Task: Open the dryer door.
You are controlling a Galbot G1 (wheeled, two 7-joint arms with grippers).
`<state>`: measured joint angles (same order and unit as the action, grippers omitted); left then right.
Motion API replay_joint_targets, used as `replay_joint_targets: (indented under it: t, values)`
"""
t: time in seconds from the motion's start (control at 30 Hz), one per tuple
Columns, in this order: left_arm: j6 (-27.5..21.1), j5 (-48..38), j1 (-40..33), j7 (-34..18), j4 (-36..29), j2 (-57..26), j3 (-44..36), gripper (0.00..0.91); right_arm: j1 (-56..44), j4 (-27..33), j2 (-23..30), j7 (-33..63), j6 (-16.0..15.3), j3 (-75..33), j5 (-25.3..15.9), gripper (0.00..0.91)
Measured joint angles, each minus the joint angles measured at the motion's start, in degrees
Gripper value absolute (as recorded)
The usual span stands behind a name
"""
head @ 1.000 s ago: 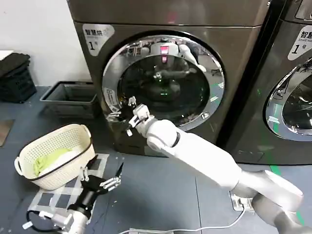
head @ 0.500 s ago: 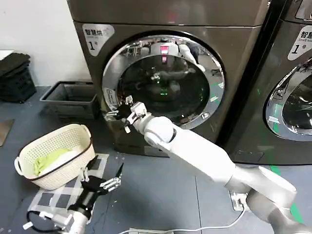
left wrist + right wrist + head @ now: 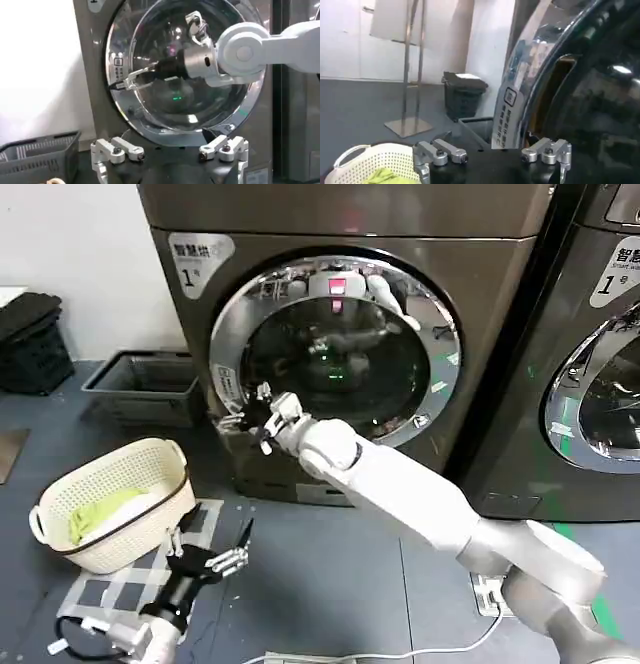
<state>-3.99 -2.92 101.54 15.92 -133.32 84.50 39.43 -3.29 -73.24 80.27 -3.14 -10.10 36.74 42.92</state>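
Reaching for the handle edge of the closed dryer door

Head view: the right hand (image 3: 252,416), fingers spread, has crept from the glass to the left rim of the round chrome-ringed, dark-glass dryer door (image 3: 335,349), seemingly ready to hook it; the left hand (image 3: 213,549) hangs spread and idle above the floor. Left wrist view: right fingertips meet the chrome ring. Right wrist view: its fingers (image 3: 440,151) flank the handle recess (image 3: 547,95).

White wall (image 3: 70,244) (blue-grey floor (image 3: 330,574))

White rounded arms, black-and-silver gripper (image 3: 250,421)
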Motion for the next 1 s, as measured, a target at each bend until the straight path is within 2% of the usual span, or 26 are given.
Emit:
replay_joint_targets:
  t: [0.33, 1.0]
  values:
    - [0.0, 0.0, 0.0, 0.0, 0.0, 0.0, -0.1, 0.907, 0.6, 2.8, 0.4, -3.9, 1.4, 0.5, 0.0, 0.907]
    - [0.1, -0.1, 0.4, 0.0, -0.2, -0.2, 0.3, 0.907, 1.0, 0.3, -1.5, -10.4, 2.7, 2.3, 0.6, 0.907]
